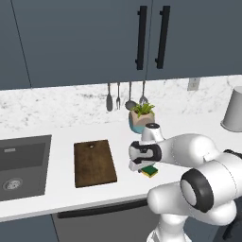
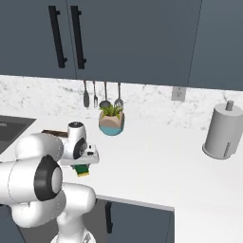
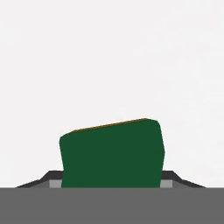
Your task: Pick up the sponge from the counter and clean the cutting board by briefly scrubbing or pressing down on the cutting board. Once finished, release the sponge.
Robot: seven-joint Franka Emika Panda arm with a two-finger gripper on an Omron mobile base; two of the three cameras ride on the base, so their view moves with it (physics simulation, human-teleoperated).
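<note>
The sponge (image 1: 151,171) (image 2: 83,171), dark green over yellow, lies on the white counter (image 1: 61,198) (image 2: 152,166) right of the cutting board (image 1: 94,163). A dark sliver of the cutting board (image 2: 52,134) shows behind the arm in the right base view. My gripper (image 1: 147,168) (image 2: 81,167) points straight down onto the sponge. In the hand view the sponge (image 3: 111,153) fills the gap between the fingertips (image 3: 52,179), and both touch its sides. The gripper (image 3: 111,181) is shut on the sponge, which still rests on the counter.
A dark sink (image 1: 23,165) (image 2: 12,126) is set into the counter left of the board. A potted plant (image 1: 142,118) (image 2: 112,121) stands just behind the gripper, under hanging utensils (image 1: 125,97). A paper towel roll (image 1: 234,111) (image 2: 222,133) stands far right.
</note>
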